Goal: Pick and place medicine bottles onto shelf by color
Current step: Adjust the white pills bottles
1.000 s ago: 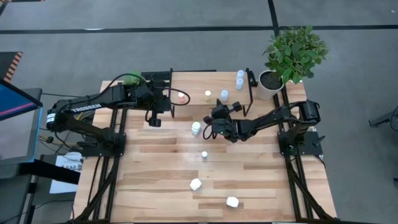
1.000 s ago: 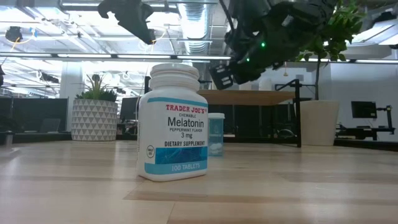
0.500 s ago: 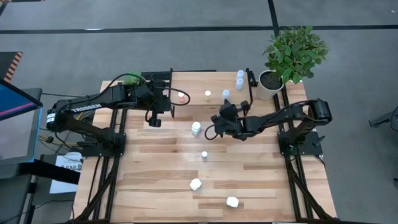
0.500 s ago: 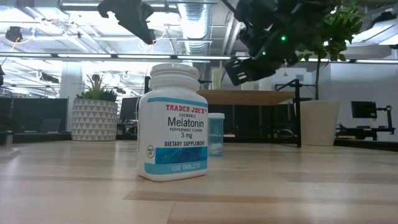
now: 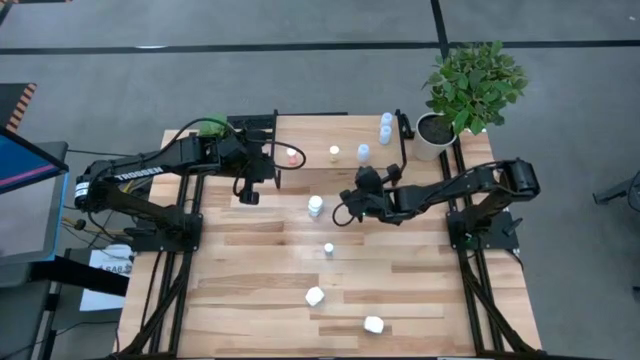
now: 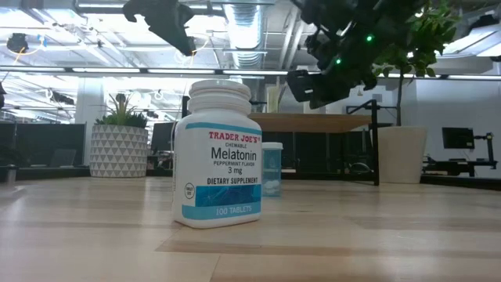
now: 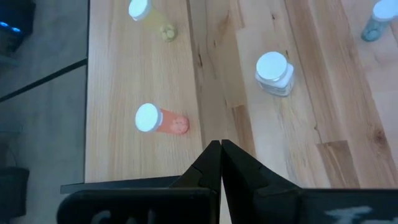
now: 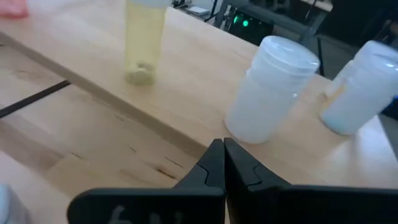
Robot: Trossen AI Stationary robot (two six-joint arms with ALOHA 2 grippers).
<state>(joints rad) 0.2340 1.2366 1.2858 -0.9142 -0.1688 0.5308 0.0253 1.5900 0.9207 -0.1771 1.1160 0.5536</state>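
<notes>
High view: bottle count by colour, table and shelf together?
white bottles: 3
pale-blue bottles: 4
orange-red bottle: 1
yellow bottle: 1
Total: 9

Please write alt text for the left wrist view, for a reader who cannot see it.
The left gripper, fingers shut and empty, hangs just off the corner of the light-wood shelf, near an orange bottle. A yellow bottle also stands on it; a white bottle stands on the table.
</notes>
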